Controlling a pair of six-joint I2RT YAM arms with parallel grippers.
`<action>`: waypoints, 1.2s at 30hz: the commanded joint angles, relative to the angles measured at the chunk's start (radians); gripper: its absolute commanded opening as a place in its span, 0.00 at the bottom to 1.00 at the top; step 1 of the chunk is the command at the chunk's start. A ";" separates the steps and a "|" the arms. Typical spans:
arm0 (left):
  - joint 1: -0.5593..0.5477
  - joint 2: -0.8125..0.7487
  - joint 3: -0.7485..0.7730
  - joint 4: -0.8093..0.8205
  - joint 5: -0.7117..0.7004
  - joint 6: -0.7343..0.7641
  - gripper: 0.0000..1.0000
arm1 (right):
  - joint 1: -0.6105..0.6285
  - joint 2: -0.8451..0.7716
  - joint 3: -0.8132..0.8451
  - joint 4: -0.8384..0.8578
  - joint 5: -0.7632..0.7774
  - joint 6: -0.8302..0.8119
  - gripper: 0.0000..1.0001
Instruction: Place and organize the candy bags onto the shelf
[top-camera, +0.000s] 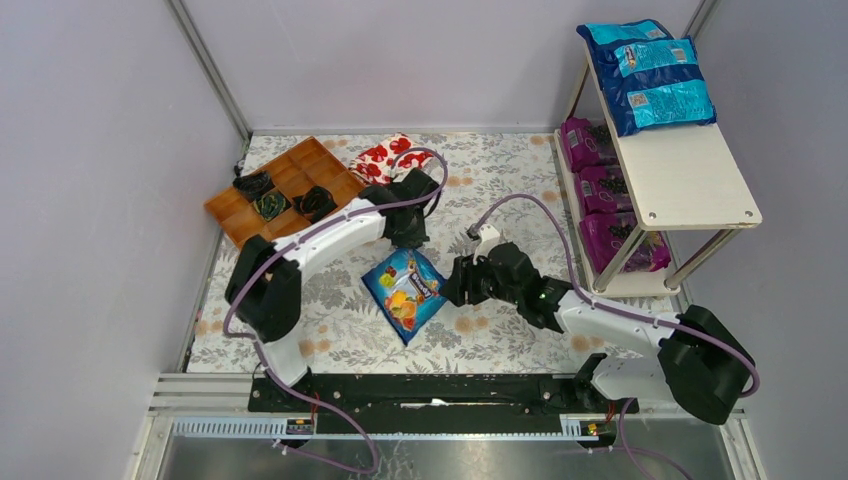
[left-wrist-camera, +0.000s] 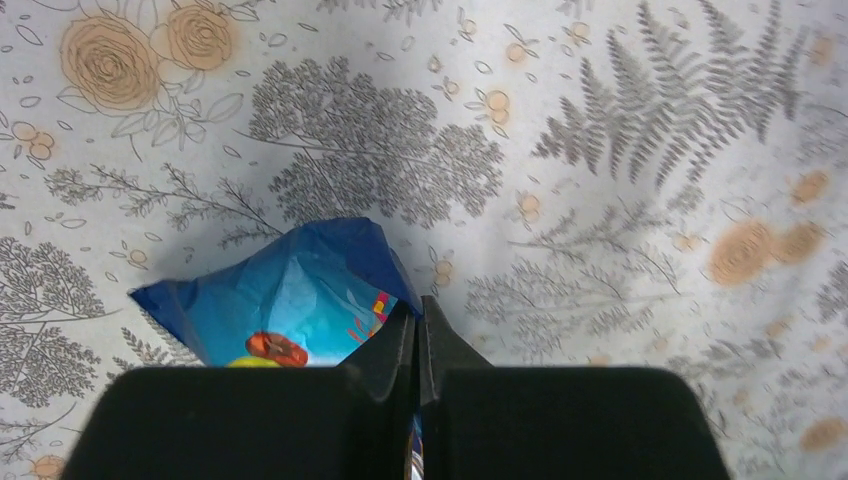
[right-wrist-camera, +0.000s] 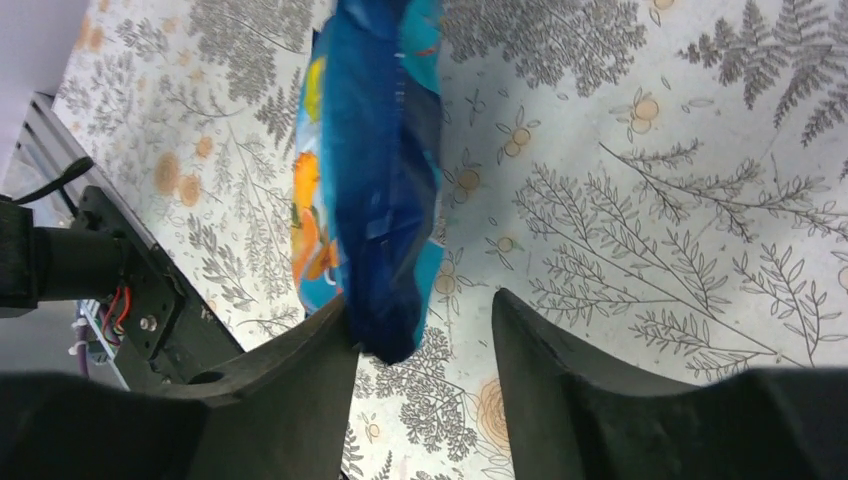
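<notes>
**Workpiece.** One blue candy bag (top-camera: 405, 292) is held above the patterned table (top-camera: 500, 190), near its centre and off the shelf (top-camera: 690, 175).

**Left gripper** (top-camera: 407, 232). Located at 12 o'clock of the bag. In the left wrist view the fingers (left-wrist-camera: 395, 350) are clenched together with no gap. They appear to pinch the bag's edge, but the contact point is partly hidden.

**Right gripper** (top-camera: 452, 283). Located at 3 o'clock of the bag. In the right wrist view the jaws are released. The bag end sits between them, touching one finger (right-wrist-camera: 335, 330), and a gap separates it from the other.

**Shelf.** Located at 2 o'clock of the bag. Blue bags (top-camera: 650, 80) lie on the upper board. Purple bags (top-camera: 600, 190) lie on the lower board.

**Other items.** A wooden tray (top-camera: 300, 160) lies at 10 o'clock of the bag. A flower-patterned packet (top-camera: 383, 157) lies just beside it.
</notes>
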 joint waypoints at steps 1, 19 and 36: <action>-0.022 -0.142 -0.037 0.095 0.049 -0.001 0.00 | 0.008 0.046 0.094 -0.084 0.006 0.136 0.65; -0.043 -0.212 -0.024 0.107 0.083 0.010 0.00 | 0.049 0.246 0.419 -0.290 0.008 0.216 0.83; -0.043 -0.250 -0.033 0.124 0.082 0.030 0.04 | 0.076 0.307 0.391 -0.237 0.151 0.264 0.48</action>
